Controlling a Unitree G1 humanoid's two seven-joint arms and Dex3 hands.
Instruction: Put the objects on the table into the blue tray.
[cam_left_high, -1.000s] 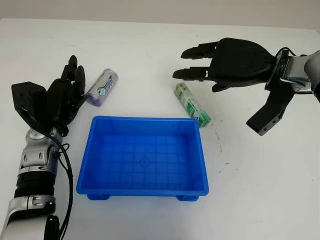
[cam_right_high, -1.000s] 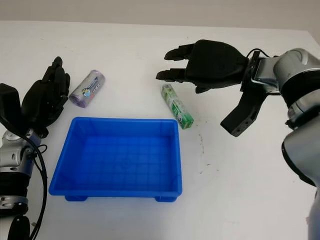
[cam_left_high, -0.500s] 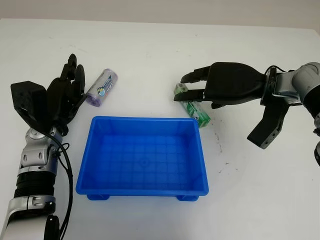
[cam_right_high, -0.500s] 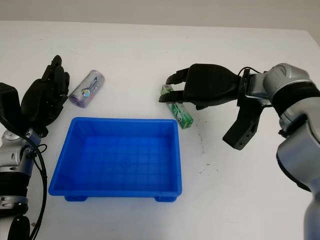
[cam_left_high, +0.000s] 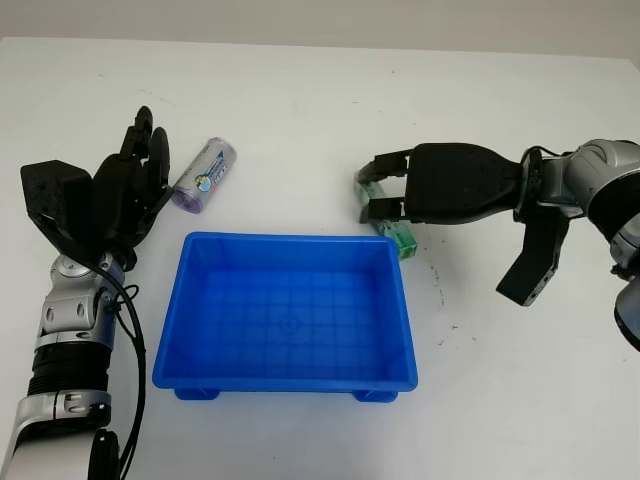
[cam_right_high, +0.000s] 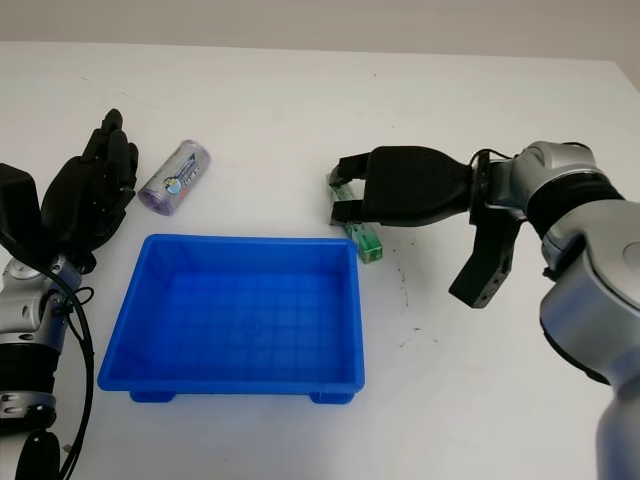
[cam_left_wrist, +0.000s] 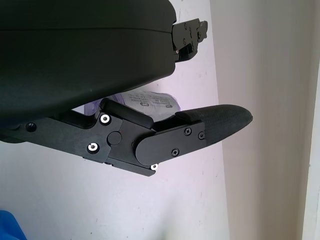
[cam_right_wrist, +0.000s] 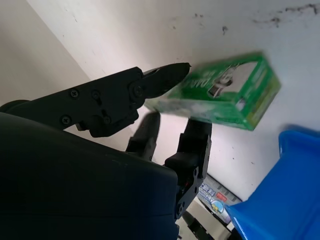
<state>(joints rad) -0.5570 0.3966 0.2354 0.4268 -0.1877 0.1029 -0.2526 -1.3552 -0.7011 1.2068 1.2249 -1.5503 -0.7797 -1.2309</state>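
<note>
Right robot hand (cam_left_high: 385, 197) closing its fingers around green box (cam_left_high: 397, 233), not yet clearly gripping; box lying on surface (cam_left_high: 300, 110) just beyond blue tray (cam_left_high: 288, 375) far-right corner, long axis angling toward that corner. Left robot hand (cam_left_high: 125, 195) open beside tray, near purple roll (cam_left_high: 205, 176)

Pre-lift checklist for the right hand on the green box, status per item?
1. Right hand at the green box: ok, fingers curled around its far end.
2. Grasp firm: cannot tell; right wrist view shows fingers on both sides, contact unclear.
3. Box off the table: not ok, it lies flat beside the tray's far right corner.
4. Blue tray ready: ok, nothing inside.
5. Left hand out of the way: ok, open, left of the tray.
6. Purple roll: not ok, on the table beside the left hand.
</note>
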